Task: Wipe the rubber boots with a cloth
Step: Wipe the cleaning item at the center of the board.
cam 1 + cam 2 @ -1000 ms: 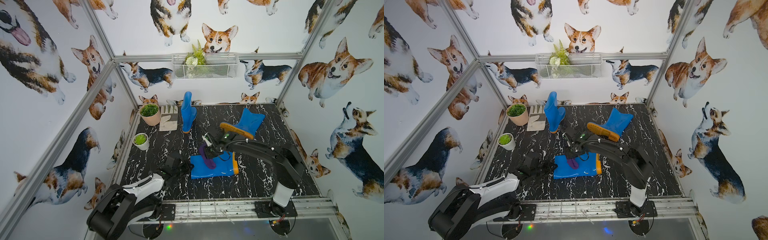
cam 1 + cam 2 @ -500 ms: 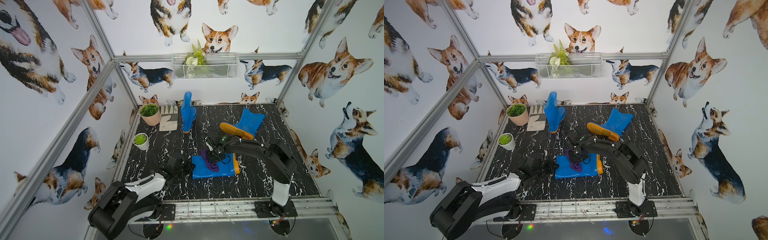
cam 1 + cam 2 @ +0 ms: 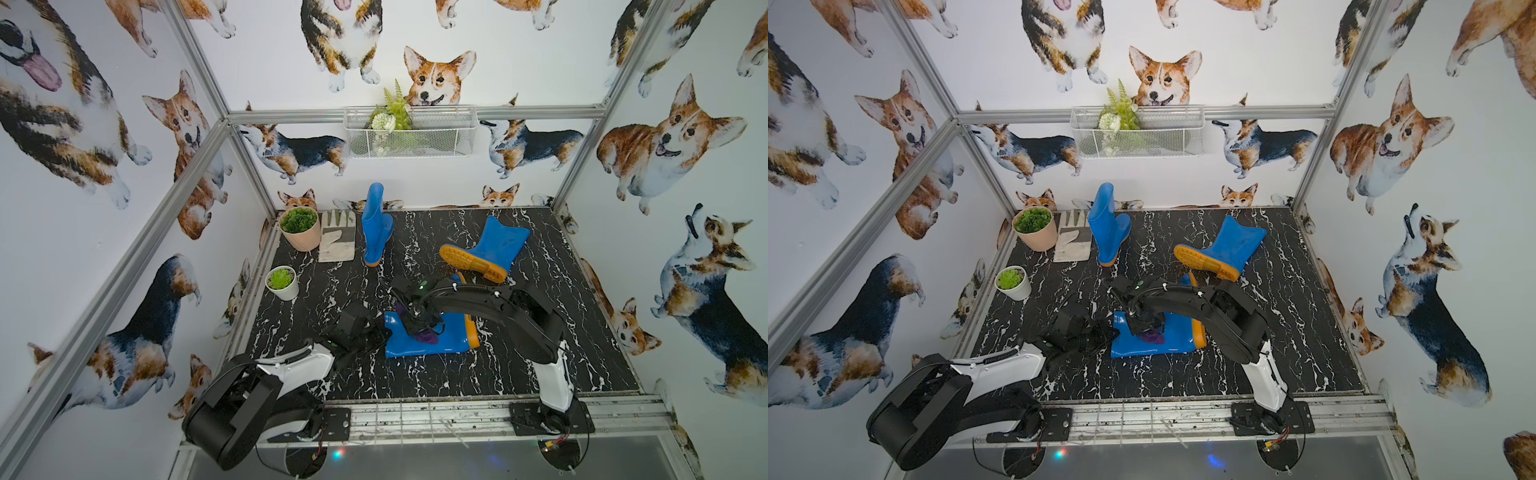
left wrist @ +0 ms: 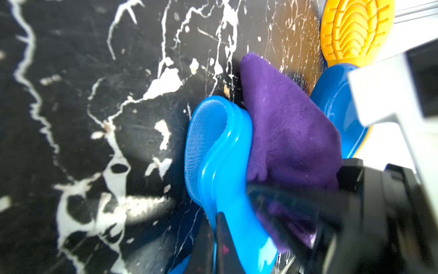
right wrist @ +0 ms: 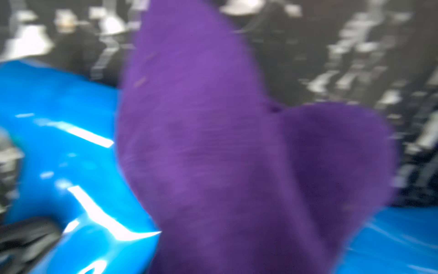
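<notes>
L gripper (image 3: 379, 332) shut on cuff of glossy blue rubber boot w/ orange sole (image 3: 453, 338), lying sideways front-centre on black marbled table (image 3: 436, 382). R gripper (image 3: 419, 326) pinches soft dark-purple fabric cloth (image 4: 284, 130), which lies on boot shaft.

Seven o'clock: left arm (image 3: 266, 390), glossy white shell (image 3: 295, 368), black cable (image 3: 286, 356), black shoulder housing (image 3: 230, 415). Five o'clock: right arm (image 3: 536, 328), white lower link (image 3: 555, 382), black upper links (image 3: 469, 300), white cable ties (image 3: 457, 286), green light (image 3: 423, 284), black right gripper (image 3: 419, 329).
</notes>
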